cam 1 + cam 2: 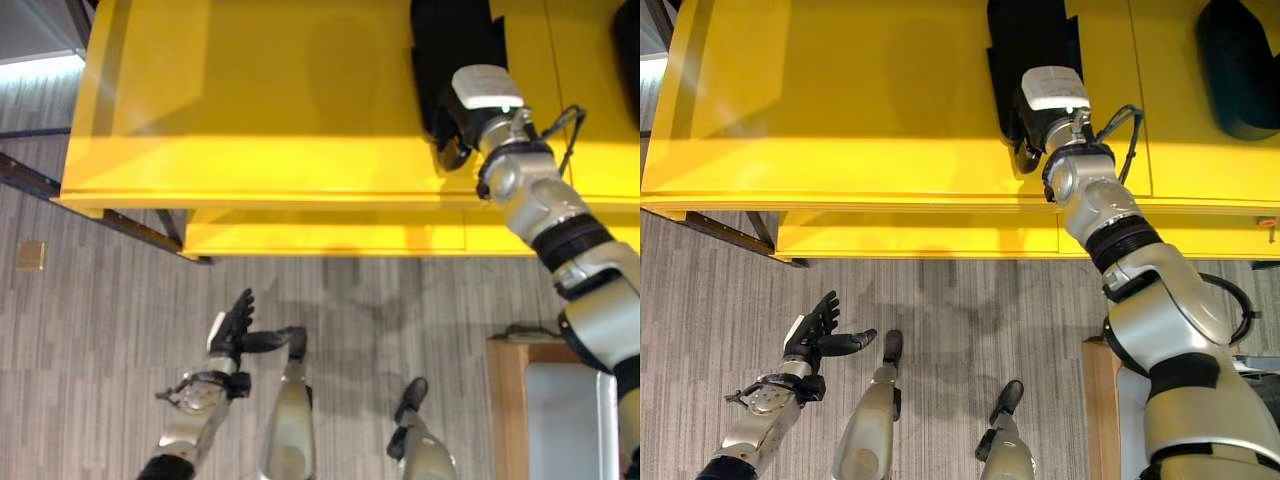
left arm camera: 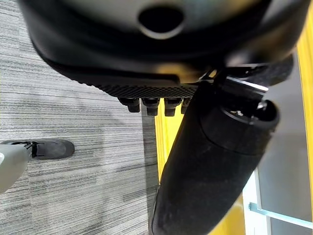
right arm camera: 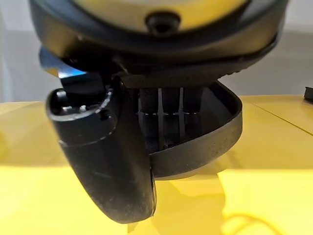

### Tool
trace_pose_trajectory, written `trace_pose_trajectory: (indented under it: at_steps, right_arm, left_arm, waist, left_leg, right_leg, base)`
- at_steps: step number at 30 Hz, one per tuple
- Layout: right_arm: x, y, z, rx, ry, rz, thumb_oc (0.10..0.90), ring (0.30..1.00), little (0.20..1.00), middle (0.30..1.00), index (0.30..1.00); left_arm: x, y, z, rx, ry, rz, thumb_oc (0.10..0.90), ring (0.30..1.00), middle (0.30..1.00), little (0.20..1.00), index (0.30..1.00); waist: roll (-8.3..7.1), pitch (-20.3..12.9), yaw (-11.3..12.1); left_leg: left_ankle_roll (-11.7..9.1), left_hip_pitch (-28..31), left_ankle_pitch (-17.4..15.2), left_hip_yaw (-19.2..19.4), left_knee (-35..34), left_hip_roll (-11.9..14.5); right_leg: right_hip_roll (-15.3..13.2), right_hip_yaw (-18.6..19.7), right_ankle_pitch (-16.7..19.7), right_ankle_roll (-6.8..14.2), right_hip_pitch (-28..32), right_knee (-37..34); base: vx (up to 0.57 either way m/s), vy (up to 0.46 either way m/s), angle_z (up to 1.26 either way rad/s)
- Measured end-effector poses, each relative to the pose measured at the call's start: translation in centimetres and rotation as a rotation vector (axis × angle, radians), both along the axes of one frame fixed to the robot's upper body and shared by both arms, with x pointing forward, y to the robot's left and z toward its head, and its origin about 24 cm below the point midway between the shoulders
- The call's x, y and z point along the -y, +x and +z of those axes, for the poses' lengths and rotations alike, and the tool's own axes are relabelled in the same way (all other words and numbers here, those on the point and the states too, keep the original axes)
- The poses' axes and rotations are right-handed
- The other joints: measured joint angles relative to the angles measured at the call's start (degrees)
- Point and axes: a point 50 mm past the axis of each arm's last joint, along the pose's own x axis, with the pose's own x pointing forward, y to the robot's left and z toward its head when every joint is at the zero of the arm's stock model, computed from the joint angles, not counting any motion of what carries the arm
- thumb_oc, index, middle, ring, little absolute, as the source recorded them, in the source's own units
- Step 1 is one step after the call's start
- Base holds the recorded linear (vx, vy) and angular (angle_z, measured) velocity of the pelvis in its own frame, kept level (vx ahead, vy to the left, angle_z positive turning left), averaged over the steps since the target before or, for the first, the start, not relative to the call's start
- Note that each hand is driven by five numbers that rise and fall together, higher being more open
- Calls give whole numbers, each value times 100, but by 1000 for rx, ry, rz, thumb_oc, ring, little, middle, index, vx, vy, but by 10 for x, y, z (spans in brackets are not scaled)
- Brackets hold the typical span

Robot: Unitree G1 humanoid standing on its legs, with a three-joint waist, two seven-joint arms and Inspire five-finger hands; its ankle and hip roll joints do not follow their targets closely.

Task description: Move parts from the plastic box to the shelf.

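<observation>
A large black curved part lies on top of the yellow shelf. My right hand reaches up to the part's near end. In the right wrist view its fingers lie inside the part's rim and the thumb presses from outside, so it is shut on the part. A second black part rests on the shelf further right. My left hand hangs low over the carpet at the left, fingers straight and holding nothing.
A box with a brown frame and pale inside stands at the lower right beside my right arm. A dark metal bar runs under the shelf's left end. A small brown square lies on the carpet.
</observation>
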Motion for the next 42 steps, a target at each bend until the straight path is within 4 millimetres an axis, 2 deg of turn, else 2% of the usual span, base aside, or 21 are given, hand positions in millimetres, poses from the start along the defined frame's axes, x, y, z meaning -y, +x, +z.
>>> trace_pose_trajectory:
  at_steps: [5, 6, 7, 21, 27, 30, 37, 42]
  right_arm:
    - [-1, 0, 7, 17, 0, -1, 400, 300, 300, 300, 300]
    - [-1, 0, 8, 18, 2, -1, 588, 564, 564, 564, 564]
    - [0, 0, 8, 17, 8, -3, 900, 1000, 1000, 1000, 1000]
    - [-5, -2, 12, 38, 43, 21, 900, 1000, 1000, 1000, 1000]
    - [-34, -13, 29, 116, 40, 156, 900, 1000, 1000, 1000, 1000]
    - [-38, -18, 37, 147, 55, 184, 900, 1000, 1000, 1000, 1000]
    - [-50, -49, 74, 314, 45, 311, 900, 1000, 1000, 1000, 1000]
    - [-48, -72, 83, 425, 64, 370, 900, 1000, 1000, 1000, 1000]
  left_arm:
    - [0, 0, 0, 2, 0, 1, 900, 1000, 1000, 1000, 1000]
    - [0, 1, 1, 2, 0, 1, 900, 1000, 1000, 1000, 1000]
    - [0, 1, 1, 3, 0, 0, 900, 1000, 1000, 1000, 1000]
    - [0, 1, 1, 6, 0, 3, 900, 1000, 1000, 1000, 1000]
    - [0, 2, 3, 13, 0, 7, 900, 1000, 1000, 1000, 1000]
    - [0, 3, 5, 20, -1, 6, 900, 1000, 1000, 1000, 1000]
    - [-1, 4, 7, 29, 3, 9, 900, 1000, 1000, 1000, 1000]
    - [-2, 4, 9, 35, 5, 15, 900, 1000, 1000, 1000, 1000]
  waist:
    - [27, 1, 55]
    - [32, 0, 65]
    - [39, 2, 83]
    - [42, 3, 67]
    - [45, 4, -72]
    - [46, 5, -72]
    - [46, 7, -120]
    - [43, 9, -234]
  left_leg:
    - [0, 0, 0, -1, -13, -4]
    - [0, -1, 0, -2, -13, -4]
    - [0, -1, 0, -3, -13, -5]
    - [0, -2, -1, -2, -14, -6]
    - [0, -9, -1, 6, -14, -5]
    - [0, -12, -1, 11, -14, -5]
    - [0, -15, -1, 63, -13, 3]
    - [1, 3, -2, 95, -5, 6]
  right_leg:
    - [0, -12, -1, 0, 4, -14]
    - [0, -12, 0, 0, 4, -14]
    - [0, -12, -1, -1, 4, -13]
    - [-1, -8, -2, -3, -3, -11]
    - [-1, -1, -1, -1, -14, -10]
    - [-2, 5, -1, -1, -24, -3]
    - [-12, 78, 14, 23, -97, 60]
    - [-24, 128, 13, 22, -130, 109]
  base:
    - [0, 0, 0]
    - [0, 0, 0]
    - [0, 0, 0]
    - [0, 0, 0]
    - [0, 0, 0]
    - [0, 0, 0]
    - [-6, -4, -3]
    - [-4, -7, -2]
